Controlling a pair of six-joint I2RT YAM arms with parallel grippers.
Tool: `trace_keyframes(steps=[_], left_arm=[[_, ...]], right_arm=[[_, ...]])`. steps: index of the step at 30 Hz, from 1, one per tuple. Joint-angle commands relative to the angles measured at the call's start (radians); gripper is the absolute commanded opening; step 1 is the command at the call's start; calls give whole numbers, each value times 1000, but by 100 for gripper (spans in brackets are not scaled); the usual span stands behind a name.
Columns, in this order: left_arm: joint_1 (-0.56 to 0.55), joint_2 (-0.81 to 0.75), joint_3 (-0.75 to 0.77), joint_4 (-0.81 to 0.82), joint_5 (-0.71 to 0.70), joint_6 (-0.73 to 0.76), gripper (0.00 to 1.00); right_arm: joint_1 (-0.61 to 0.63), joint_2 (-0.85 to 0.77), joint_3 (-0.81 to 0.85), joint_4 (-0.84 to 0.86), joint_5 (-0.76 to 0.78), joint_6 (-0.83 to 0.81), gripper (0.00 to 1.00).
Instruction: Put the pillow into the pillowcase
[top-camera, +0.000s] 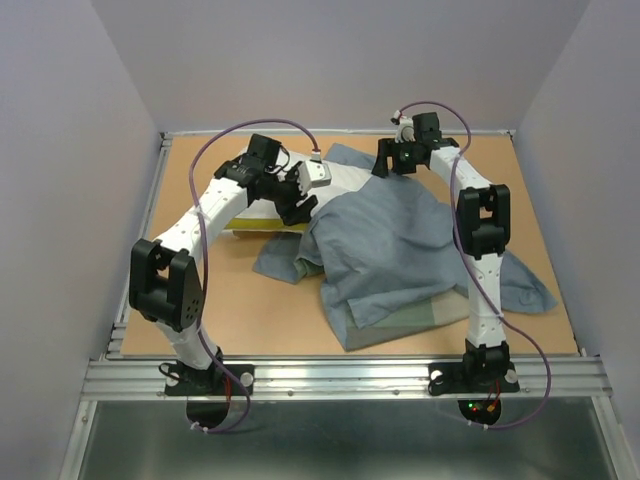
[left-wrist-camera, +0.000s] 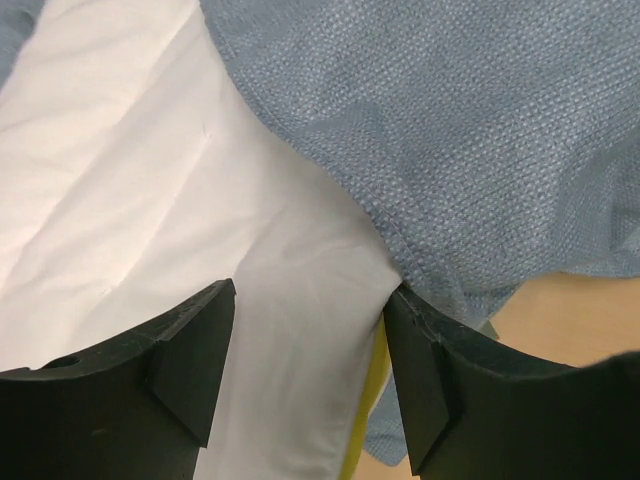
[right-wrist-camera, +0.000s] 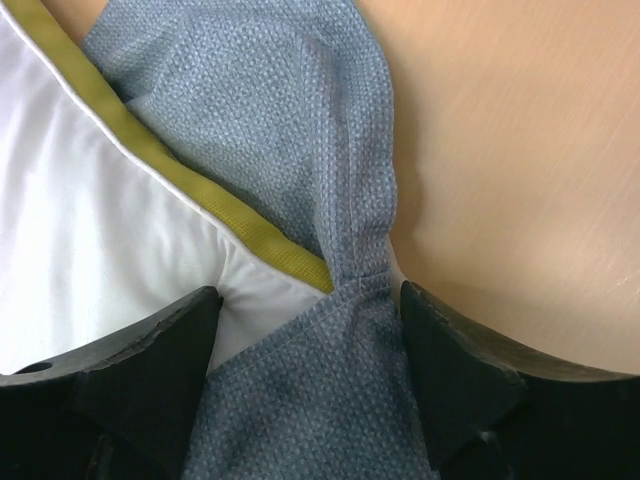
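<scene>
Firstly, pillow (top-camera: 345, 182): white, soft, quilted in faint stitched lines, with a yellow band (top-camera: 262, 223) along its edge. It lies at the table's 11 to 12 o'clock, mostly under cloth; the bare part shows around and under the left wrist.

Pillowcase (top-camera: 390, 240): floppy grey-blue fabric with a fine dimpled weave and a hemmed edge. It is crumpled and draped over the pillow from the centre out to 4 o'clock. A muted green panel (top-camera: 412, 322) is turned out at its 6 o'clock edge.

Left gripper (left-wrist-camera: 310, 330): black wedge-shaped fingers, jaws spread, white pillow fabric lying between them. The finger at 3 o'clock touches the pillowcase hem, which overlaps the pillow there.

Right gripper (right-wrist-camera: 310, 320): jaws spread, a gathered fold of pillowcase between them. The yellow band ends at that fold, at 12 o'clock of the gap.

Table (top-camera: 250, 310): flat tan board, smooth and matt, with a metal rail (top-camera: 350, 375) along its 6 o'clock side.

Purple cables (top-camera: 280, 121) loop along both arms.

Pale walls (top-camera: 350, 60) enclose the table on three sides.
</scene>
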Motion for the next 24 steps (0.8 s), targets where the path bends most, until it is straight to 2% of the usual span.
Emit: trace_keyframes(steps=[1,3,6,8,10,11,14,19,22,24], left_arm=[[-5,48,15,25,2,33,72],[-9,72,-12,27,-36,34,68],[-76,54,-108,40,-137,90,66],[-159,-28,-229,199,-255,7,67],[-199,-70,-265,249,-280,-59,69],[-205,-92,-260,289,-295,-85,70],[-204,-92,-175,251,-367,-113,70],[-158,-112,-62,159,-461,10,71],[-147,-98,-50,185,-597,47,73],[-143,-74,-71,257,-703,42,73]], right_arm=[[16,17,42,-2,-26,-34,77],[19,6,21,0,-56,-43,72],[24,-21,-10,3,-71,-59,71],[26,-35,-22,3,-74,-68,70],[27,-41,-27,1,-73,-74,68],[27,-44,-33,3,-71,-77,65],[27,-51,-39,3,-70,-82,61],[33,-58,-47,3,-62,-99,59],[36,-58,-50,3,-57,-105,59],[36,-55,-49,3,-56,-103,59]])
